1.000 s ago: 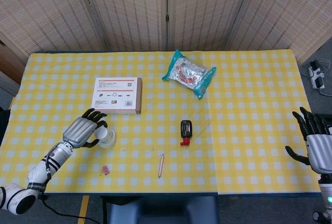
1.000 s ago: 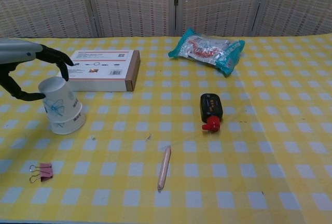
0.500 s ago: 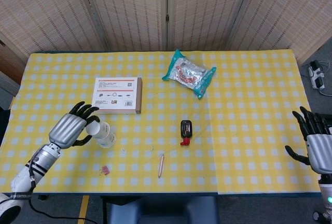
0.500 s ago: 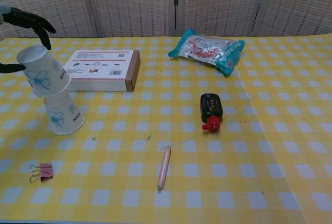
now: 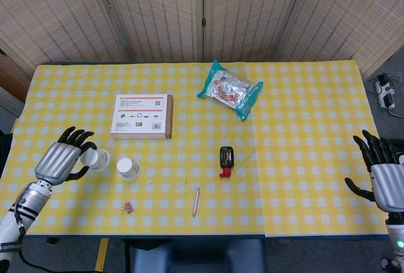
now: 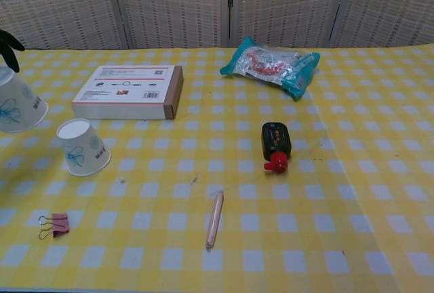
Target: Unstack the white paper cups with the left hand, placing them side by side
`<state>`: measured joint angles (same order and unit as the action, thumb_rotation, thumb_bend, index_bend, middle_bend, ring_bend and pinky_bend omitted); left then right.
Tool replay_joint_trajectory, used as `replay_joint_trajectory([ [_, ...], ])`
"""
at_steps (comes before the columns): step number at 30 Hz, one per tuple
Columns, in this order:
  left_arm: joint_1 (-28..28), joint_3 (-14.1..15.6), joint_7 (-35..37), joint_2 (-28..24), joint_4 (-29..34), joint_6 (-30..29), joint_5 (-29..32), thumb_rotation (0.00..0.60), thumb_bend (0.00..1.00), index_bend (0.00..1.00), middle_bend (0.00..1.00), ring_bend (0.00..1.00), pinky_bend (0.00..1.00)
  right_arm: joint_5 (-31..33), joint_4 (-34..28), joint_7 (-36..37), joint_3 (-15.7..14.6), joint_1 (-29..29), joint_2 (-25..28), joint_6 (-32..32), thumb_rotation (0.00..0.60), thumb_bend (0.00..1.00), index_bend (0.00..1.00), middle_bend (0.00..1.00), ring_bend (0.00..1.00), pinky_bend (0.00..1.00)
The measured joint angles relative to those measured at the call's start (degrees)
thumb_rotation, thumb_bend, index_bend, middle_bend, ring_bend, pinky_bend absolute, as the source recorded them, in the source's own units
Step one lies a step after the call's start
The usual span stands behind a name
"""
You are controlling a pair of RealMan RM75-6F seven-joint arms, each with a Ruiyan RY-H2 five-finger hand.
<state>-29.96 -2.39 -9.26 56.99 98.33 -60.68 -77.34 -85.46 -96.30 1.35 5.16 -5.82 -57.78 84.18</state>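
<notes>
My left hand [image 5: 60, 161] grips a white paper cup [image 5: 96, 158] with a blue print, held upside down above the table's left side. In the chest view this cup [image 6: 16, 106] shows at the left edge with only a dark fingertip [image 6: 12, 41] above it. A second white cup [image 5: 129, 168] stands upside down on the yellow checked cloth just right of the held one, also seen in the chest view [image 6: 83, 147]. The two cups are apart. My right hand [image 5: 384, 177] hovers open at the table's right edge, holding nothing.
A flat cardboard box [image 5: 142, 115] lies behind the cups. A teal snack bag [image 5: 230, 89] sits at the back centre. A black and red bottle [image 5: 226, 159], a pencil [image 5: 196, 201] and a pink binder clip [image 5: 127, 207] lie nearer the front edge.
My left hand lifted the top cup off the stack and carried it left. The lower cup stayed where it was. The right hand has barely moved.
</notes>
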Motion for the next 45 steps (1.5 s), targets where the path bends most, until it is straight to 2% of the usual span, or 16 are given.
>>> replay_joint_trajectory([
  [11, -0.42, 0.74, 0.32, 8.30, -8.00, 4.09, 2.14, 0.600, 0.42, 0.43, 0.17, 0.12, 0.04, 0.24, -1.05, -1.02, -0.04, 0.19, 0.18, 0.20, 0.600, 0.27, 0.00, 0.00, 0.04, 0.00],
  [22, -1.12, 0.75, -1.48, 11.94, -10.99, 5.36, 2.62, 0.600, 0.42, 0.41, 0.17, 0.12, 0.03, 0.63, -1.04, -1.12, -0.09, 0.44, 0.12, 0.25, 0.600, 0.27, 0.00, 0.00, 0.04, 0.00],
  [29, -0.94, 0.76, -3.19, 12.60, -11.17, 5.65, 4.23, 0.600, 0.42, 0.28, 0.16, 0.10, 0.01, 0.74, -0.97, -1.08, -0.07, 0.41, 0.07, 0.11, 0.600, 0.27, 0.00, 0.00, 0.04, 0.00],
  [35, -0.65, 0.76, -3.87, 12.48, -10.39, 5.44, 4.91, 0.600, 0.42, 0.05, 0.09, 0.05, 0.00, 1.06, -0.86, -0.70, -0.01, 0.44, 0.13, -0.06, 0.600, 0.27, 0.00, 0.00, 0.04, 0.00],
  [40, 0.18, 0.36, -3.52, 11.27, -8.64, 3.51, 5.02, 0.600, 0.42, 0.04, 0.09, 0.05, 0.00, 1.34, -0.67, -0.41, -0.02, 0.42, 0.07, -0.37, 0.600, 0.27, 0.00, 0.00, 0.04, 0.00],
  [45, 2.34, -0.89, -1.85, 10.18, -7.44, -1.43, 5.58, 0.600, 0.42, 0.07, 0.09, 0.06, 0.00, 2.19, -0.30, -0.01, -0.17, 0.18, 0.03, -1.84, 0.600, 0.27, 0.00, 0.00, 0.05, 0.00],
])
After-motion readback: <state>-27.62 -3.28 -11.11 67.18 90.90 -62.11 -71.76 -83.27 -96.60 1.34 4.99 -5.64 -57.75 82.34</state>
